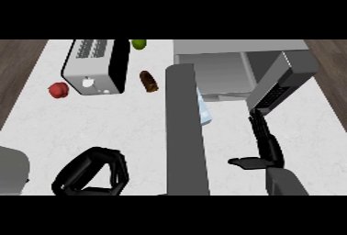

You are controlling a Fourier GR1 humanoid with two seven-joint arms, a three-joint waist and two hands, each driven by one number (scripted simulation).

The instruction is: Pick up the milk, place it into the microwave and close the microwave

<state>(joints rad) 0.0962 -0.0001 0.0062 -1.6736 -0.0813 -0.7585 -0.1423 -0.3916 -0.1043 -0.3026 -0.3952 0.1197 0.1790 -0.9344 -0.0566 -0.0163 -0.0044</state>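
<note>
Left hand (92, 173) sits curled on nothing while right hand's (264, 142) straight fingers are at the microwave control panel; milk (204, 108) looks outside, so don't swing the door shut yet.

One microwave (224, 69), one toaster (95, 66), one milk carton (204, 110), three small food items and two robot hands.

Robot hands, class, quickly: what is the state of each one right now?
Left robot hand: shut, fingers curled, holding nothing visible.
Right robot hand: open, fingers straight, reaching to the microwave control panel.
</note>
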